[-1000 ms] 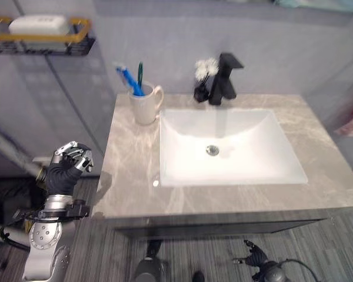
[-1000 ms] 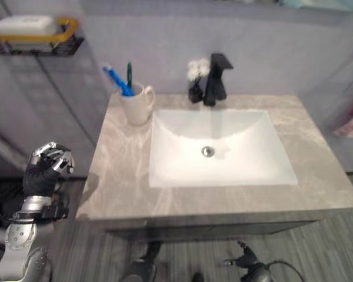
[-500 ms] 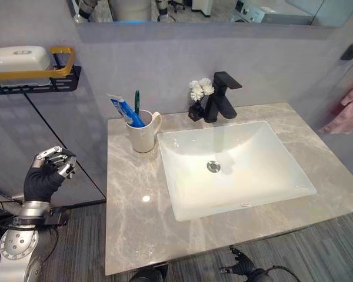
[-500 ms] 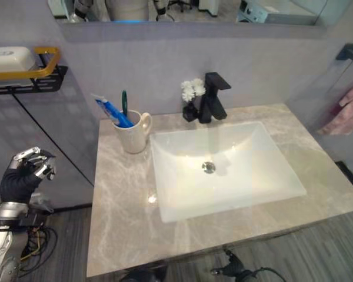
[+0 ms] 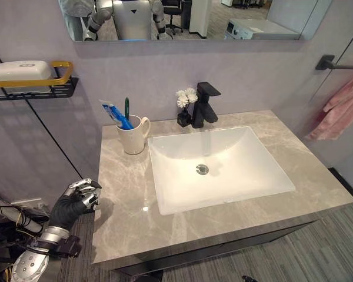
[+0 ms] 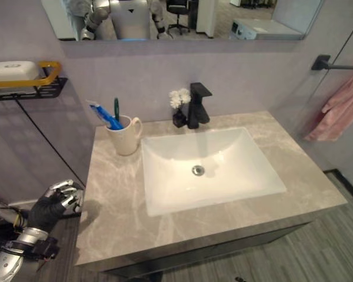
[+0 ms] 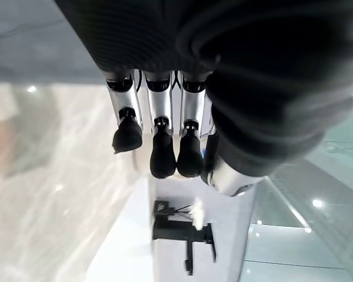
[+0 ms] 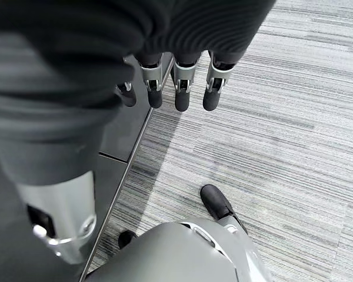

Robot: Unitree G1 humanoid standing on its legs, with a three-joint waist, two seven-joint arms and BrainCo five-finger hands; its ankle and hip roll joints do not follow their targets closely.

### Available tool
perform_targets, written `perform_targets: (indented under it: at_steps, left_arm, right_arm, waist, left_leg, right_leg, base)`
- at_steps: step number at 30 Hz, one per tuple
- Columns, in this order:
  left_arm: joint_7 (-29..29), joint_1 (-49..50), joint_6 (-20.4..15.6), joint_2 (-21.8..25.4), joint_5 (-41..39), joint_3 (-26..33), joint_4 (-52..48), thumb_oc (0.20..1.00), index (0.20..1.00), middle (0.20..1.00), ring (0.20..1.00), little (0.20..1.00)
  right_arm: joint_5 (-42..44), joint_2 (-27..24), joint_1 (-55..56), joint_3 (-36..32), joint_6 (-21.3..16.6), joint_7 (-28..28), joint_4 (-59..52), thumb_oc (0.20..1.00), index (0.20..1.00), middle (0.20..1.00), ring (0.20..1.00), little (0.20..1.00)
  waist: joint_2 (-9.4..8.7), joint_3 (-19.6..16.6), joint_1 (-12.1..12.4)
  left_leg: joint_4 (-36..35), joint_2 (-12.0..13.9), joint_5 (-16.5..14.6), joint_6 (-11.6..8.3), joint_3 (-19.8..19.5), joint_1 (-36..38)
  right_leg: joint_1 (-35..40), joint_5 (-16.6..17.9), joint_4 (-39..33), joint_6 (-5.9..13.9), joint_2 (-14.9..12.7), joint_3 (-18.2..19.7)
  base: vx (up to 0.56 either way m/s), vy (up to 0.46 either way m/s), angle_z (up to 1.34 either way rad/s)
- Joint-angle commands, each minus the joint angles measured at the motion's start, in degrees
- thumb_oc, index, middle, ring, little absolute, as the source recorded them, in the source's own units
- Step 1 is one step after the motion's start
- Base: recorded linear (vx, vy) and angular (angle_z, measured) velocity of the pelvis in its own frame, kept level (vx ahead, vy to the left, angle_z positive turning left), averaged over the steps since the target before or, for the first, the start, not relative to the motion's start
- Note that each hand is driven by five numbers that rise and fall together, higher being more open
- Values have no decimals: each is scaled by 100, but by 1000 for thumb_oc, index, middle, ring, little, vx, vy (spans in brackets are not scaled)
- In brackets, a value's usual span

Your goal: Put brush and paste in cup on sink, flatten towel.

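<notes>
A cream cup (image 5: 131, 136) stands on the grey marble counter (image 5: 123, 194) left of the white sink (image 5: 265, 176). In it stand a blue toothpaste tube (image 5: 113, 113) and a green toothbrush (image 5: 127, 108). A pink towel (image 5: 340, 107) hangs bunched from a black bar (image 5: 336, 64) on the right wall. My left hand (image 5: 76, 201) is off the counter's left edge, fingers curled, holding nothing. My right hand (image 8: 181, 88) hangs low over the floor with relaxed fingers and nothing in it.
A black faucet (image 5: 203, 104) and a small vase of white flowers (image 5: 183, 104) stand behind the basin. A black wall shelf with a yellow rail (image 5: 32, 87) carries a white block at upper left. A mirror (image 5: 182, 17) runs above.
The camera has lifted and turned right, bringing the towel and bar fully into view. My left hand sits closer to the counter's left edge. Cup, paste and brush have not moved.
</notes>
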Motion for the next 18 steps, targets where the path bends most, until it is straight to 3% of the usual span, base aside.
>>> perform_targets:
  at_steps: [1, 10, 18]
  left_arm:
    - [-98, -354, -104, 206, -373, 24, -252, 200, 200, 200, 200, 200]
    - [163, -787, 15, 230, -494, -364, 414, 200, 200, 200, 200, 200]
    - [363, -971, 33, 69, -199, -259, 825, 200, 200, 200, 200, 200]
  right_arm:
    - [38, -353, -400, 273, -68, -3, -168, 1000, 1000, 1000, 1000, 1000]
    - [112, -660, -421, 215, -27, -40, -311, 1000, 1000, 1000, 1000, 1000]
    - [237, -801, -392, 18, 7, -56, -489, 1000, 1000, 1000, 1000, 1000]
  waist:
    - [12, 86, -132]
    - [186, 129, -402]
    - [266, 132, -511]
  left_leg:
    - [192, 201, -334, 87, -232, -128]
    - [-63, 377, -88, -30, -135, -439]
    - [-63, 422, -55, -61, -81, -609]
  right_leg:
    - [-340, 145, 33, 160, -96, 40]
    - [-877, 197, 33, 139, 56, 191]
    - [-1100, 219, 33, 146, 84, 267]
  base:
    - [-14, -53, -5]
    - [-24, -37, -8]
    - [8, -2, -7]
